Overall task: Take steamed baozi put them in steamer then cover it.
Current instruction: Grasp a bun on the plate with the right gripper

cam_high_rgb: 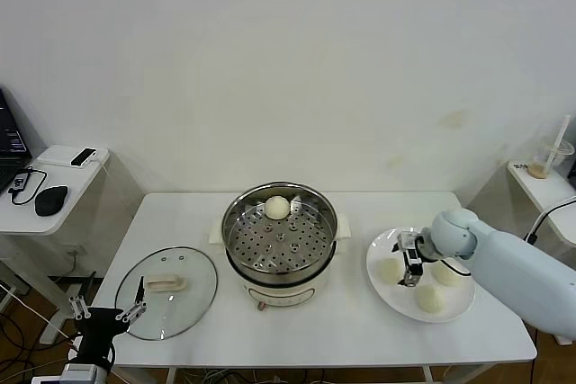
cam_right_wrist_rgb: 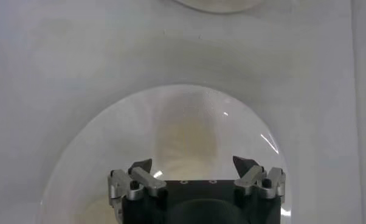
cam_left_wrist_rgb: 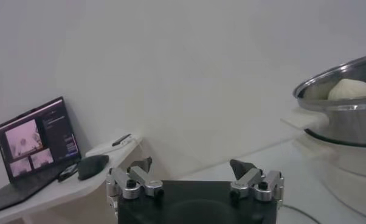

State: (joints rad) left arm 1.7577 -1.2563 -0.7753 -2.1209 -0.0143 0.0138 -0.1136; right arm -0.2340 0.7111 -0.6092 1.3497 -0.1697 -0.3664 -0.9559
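One steamed baozi (cam_high_rgb: 277, 208) is seen inside the steamer (cam_high_rgb: 280, 242) at frame centre. Three more are left on the white plate (cam_high_rgb: 387, 292) at right, where the right claw (cam_high_rgb: 411, 263) is held wide above them. The glass lid (cam_high_rgb: 166, 291) lies lower left on the tabletop (cam_high_rgb: 342, 330), beside the idle, wide left claw (cam_high_rgb: 106, 305).

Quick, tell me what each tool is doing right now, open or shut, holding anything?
Left tool: open, empty, parked high by the round glass lid.
Right tool: open, empty, above the flat white round plate.
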